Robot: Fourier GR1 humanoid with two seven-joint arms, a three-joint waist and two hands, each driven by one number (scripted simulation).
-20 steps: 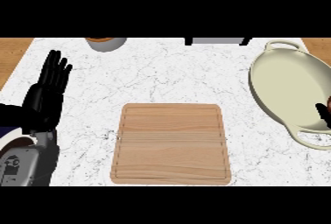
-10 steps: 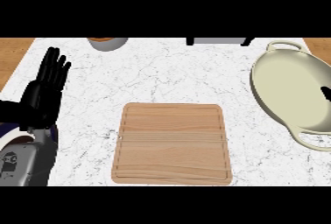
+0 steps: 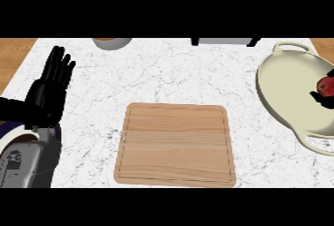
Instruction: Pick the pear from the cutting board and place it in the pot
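We see the cutting board (image 3: 175, 144) lying mid-counter. Right of the board, at the view's edge, sits the pot (image 3: 287, 95), with the right hand (image 3: 322, 98) and the pear (image 3: 326, 85) inside it. Left of the board rests the left hand (image 3: 51, 86), fingers up. Behind the board stands a cup (image 3: 111, 43).

black left hand (image 3: 49, 88), grey forearm (image 3: 29, 161)

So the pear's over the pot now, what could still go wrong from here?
1. The pear sits at the view's right edge with the right hand mostly cut off, so the release may be hard to monitor.
2. It is over the pot near its right side; let go there, it might roll or strike the wall.
3. Withdrawing, the hand could catch the rim.
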